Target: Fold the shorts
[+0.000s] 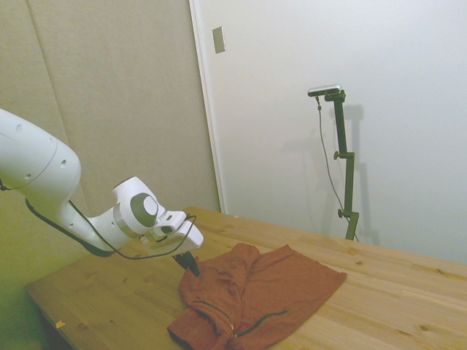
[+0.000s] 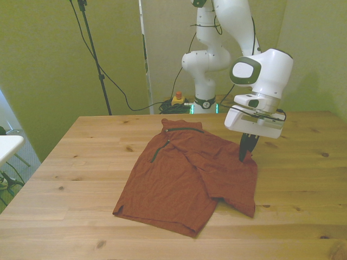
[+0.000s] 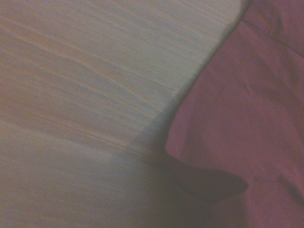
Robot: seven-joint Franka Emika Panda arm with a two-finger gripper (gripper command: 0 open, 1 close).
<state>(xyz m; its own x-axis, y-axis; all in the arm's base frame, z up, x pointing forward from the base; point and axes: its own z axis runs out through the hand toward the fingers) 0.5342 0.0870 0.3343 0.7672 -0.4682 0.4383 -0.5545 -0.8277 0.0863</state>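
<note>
The wooden table (image 2: 65, 162) carries the shorts (image 2: 184, 181), soft rust-red fabric lying rumpled, long axis running diagonally from the drawstring end toward the near corner on the front view's left. The gripper (image 2: 245, 154) stands at the cloth's edge, its dark fingers (image 1: 192, 264) together and touching the fabric; whether they pinch it I cannot tell.

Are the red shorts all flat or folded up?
Partly folded: one side of the shorts lies doubled over the rest; the other side lies spread flat.
</note>
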